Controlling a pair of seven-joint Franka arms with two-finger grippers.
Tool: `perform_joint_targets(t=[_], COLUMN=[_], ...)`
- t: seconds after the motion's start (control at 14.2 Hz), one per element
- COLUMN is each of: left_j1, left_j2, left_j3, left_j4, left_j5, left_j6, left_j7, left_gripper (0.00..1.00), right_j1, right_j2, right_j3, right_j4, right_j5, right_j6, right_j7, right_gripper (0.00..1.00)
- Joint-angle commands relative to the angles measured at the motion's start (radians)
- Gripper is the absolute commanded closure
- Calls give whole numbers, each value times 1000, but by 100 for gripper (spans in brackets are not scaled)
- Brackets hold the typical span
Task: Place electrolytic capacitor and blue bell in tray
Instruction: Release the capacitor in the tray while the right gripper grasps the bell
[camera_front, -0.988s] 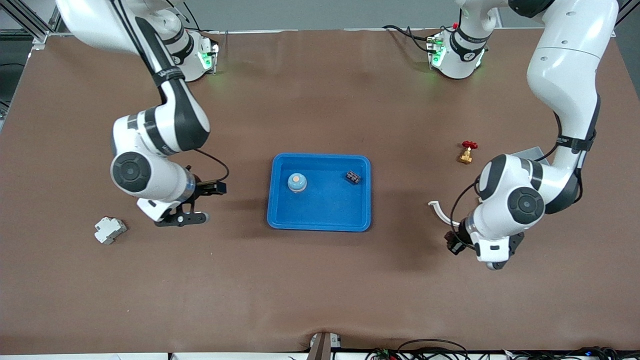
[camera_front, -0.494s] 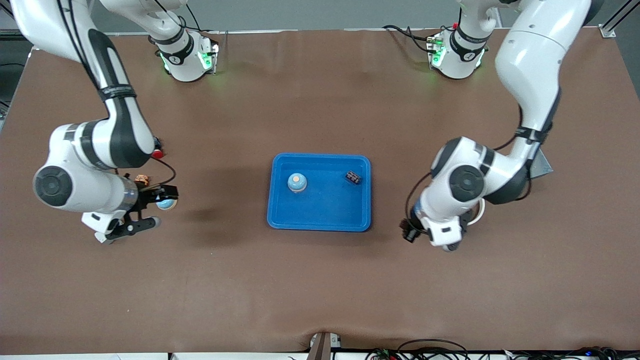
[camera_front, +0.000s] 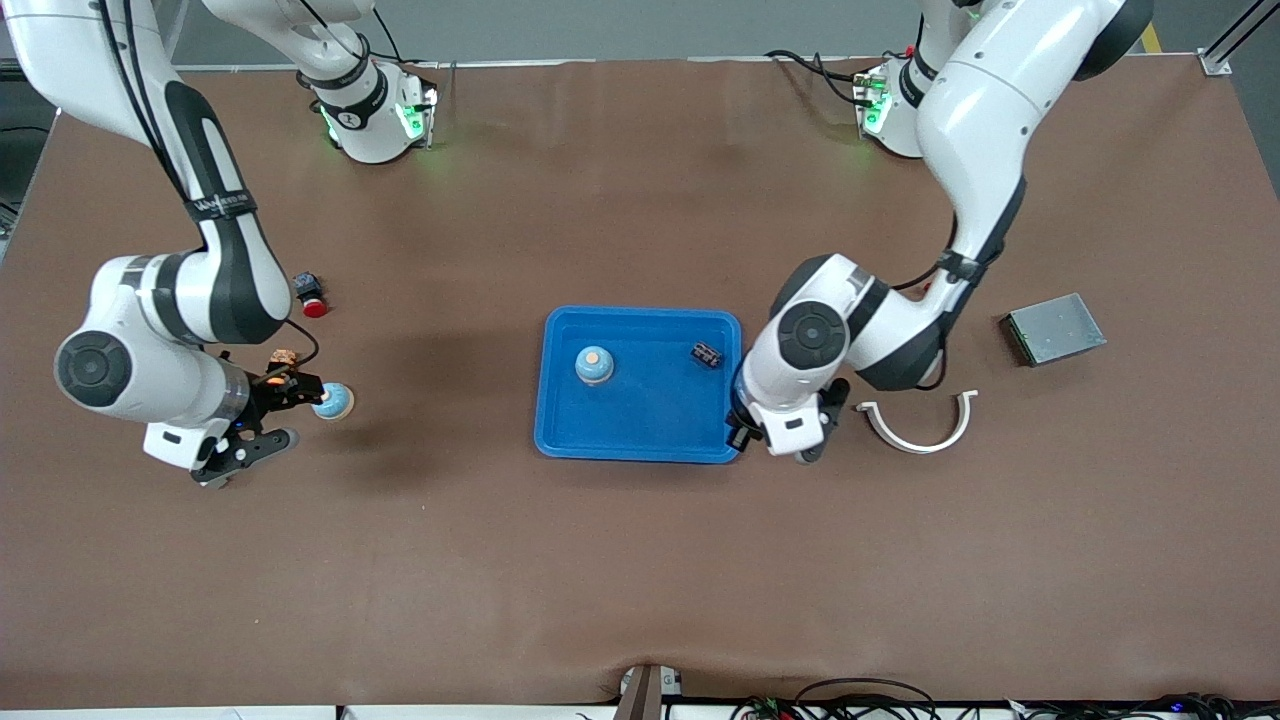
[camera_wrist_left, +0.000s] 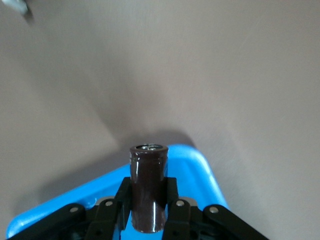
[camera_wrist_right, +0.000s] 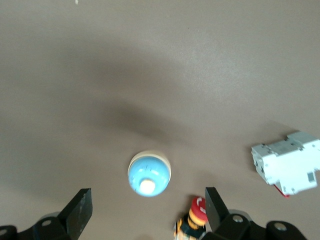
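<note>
A glossy dark-brown cylindrical electrolytic capacitor (camera_wrist_left: 148, 194) stands clamped between the left gripper's (camera_wrist_left: 148, 210) closed fingers, over the smooth bright-blue plastic tray's (camera_front: 640, 445) rounded corner. On the matte brown surface (camera_front: 640, 580), toward the right arm's end, a domed blue bell (camera_wrist_right: 149, 174) sits between the right gripper's (camera_wrist_right: 148, 210) wide-spread fingers, untouched.

The tray (camera_front: 640, 440) sits mid-counter (camera_front: 640, 580) with a bell (camera_front: 594, 365) and a capacitor (camera_front: 706, 354) in it, the capacitor toward my left arm's end. My left gripper (camera_wrist_left: 148, 220) holds a second capacitor (camera_wrist_left: 148, 192) over the tray's corner. My right gripper (camera_wrist_right: 147, 210) hangs over another bell (camera_wrist_right: 149, 173) on the counter, toward my right arm's end.
</note>
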Motion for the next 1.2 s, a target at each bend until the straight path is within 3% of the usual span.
perform_joint_targets(t=[0.0, 0.14, 0.78, 0.85, 0.92, 0.99, 1.13], left_j1=[-58, -74, -94, -94, -95, -97, -97], left_j2=[18, 35, 98, 98, 98, 98, 92], left_j3=[16, 17, 17, 22, 28, 30, 30], left_j4=[28, 28, 30, 30, 30, 30, 30], left_j5=[-4, -2, 1, 2, 11, 24, 51], left_j6=[0, 10, 96, 96, 98, 98, 96], left_j7=[-20, -44, -34, -32, -32, -31, -32], left_gripper=[100, 100, 97, 70, 26, 0, 0], right_j1=[-57, -80, -86, -86, -83, -82, -76], right_j2=[-54, -48, -42, -42, -42, -42, -42], right_j3=[21, 21, 27, 28, 30, 30, 31], right_j4=[-155, -201, -227, -236, -241, -244, -252], right_j5=[-22, -22, -8, -6, 3, 15, 29], right_j6=[160, 245, 251, 253, 254, 250, 248], right_j7=[-68, -138, -193, -189, -189, -189, -189], right_gripper=[0, 0, 0, 0, 0, 0, 0])
